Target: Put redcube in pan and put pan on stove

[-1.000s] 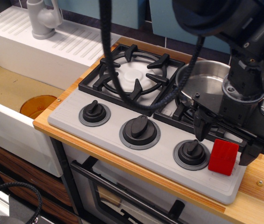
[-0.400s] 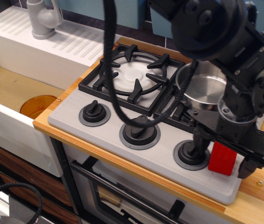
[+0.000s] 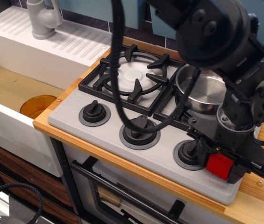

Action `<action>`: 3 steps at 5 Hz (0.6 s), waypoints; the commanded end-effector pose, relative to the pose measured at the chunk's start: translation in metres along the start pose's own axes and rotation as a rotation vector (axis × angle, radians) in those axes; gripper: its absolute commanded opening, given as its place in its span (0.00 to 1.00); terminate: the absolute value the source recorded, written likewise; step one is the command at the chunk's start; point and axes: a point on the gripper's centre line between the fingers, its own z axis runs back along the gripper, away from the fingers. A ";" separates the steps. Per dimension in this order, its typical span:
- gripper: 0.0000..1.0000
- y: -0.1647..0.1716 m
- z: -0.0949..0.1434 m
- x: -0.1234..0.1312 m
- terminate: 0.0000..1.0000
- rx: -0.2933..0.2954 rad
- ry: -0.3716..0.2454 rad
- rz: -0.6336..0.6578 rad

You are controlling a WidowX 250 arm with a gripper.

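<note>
Gripper [image 3: 218, 164], black, lowered since a second ago, now clamped on small bright red cube [image 3: 219, 166] at shiny steel pan's [image 3: 205, 91] six o'clock; lift next.

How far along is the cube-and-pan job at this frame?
Done: the pan already sits on the stove's right burner. In hand: the gripper is down at the redcube on the stove's front right corner, its fingers on either side; whether they grip it firmly cannot be told. Left: lift the redcube and drop it in the pan.
</note>
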 end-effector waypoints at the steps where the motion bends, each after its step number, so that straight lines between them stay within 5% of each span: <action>1: 0.00 -0.002 0.065 0.013 0.00 0.024 0.030 -0.007; 3: 0.00 0.028 0.119 0.047 0.00 0.040 0.087 -0.095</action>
